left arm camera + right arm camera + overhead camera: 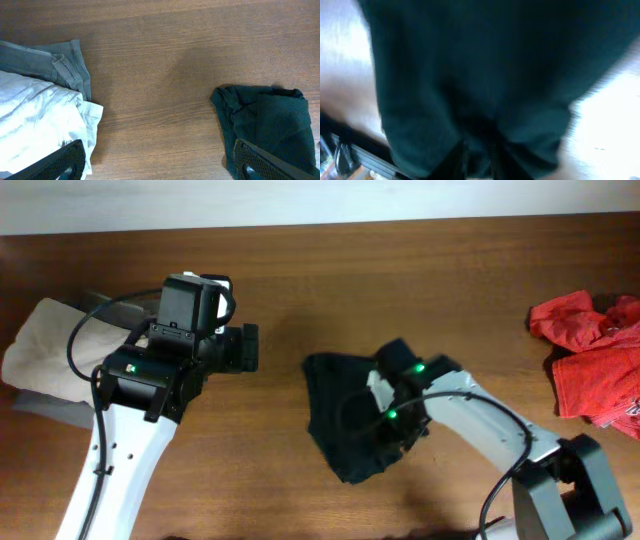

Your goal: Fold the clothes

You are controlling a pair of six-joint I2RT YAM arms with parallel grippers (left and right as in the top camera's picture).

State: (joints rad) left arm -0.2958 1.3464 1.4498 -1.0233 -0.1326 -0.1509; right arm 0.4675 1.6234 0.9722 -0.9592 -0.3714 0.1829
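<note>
A small green spot (130, 367) is noted on the black housing behind the left gripper (242, 348); it is too small for any marking to be read. The black T-shirt (335, 405) is found bunched in an irregular, roughly triangular heap near the middle of the wooden table (300, 270), whose brown surface shows fine lengthwise grain. The fabric is recorded as soft, matte and creased, with a rolled edge visible in the left wrist view. The right gripper (385, 425) is positioned over the right part of the heap. In its own blurred view the fingers (457, 160) are seen close together with dark cloth gathered between them. The left gripper is spread wide above bare wood, its dotted pads (65, 162) at the lower corners of its view with nothing between them. A pale beige garment (50, 345), soft and wrinkled, is laid on a grey garment (47, 62) with a stitched hem at the table's left end. A crumpled bright red garment (595, 360) is seen at the far right, well apart from the T-shirt.
</note>
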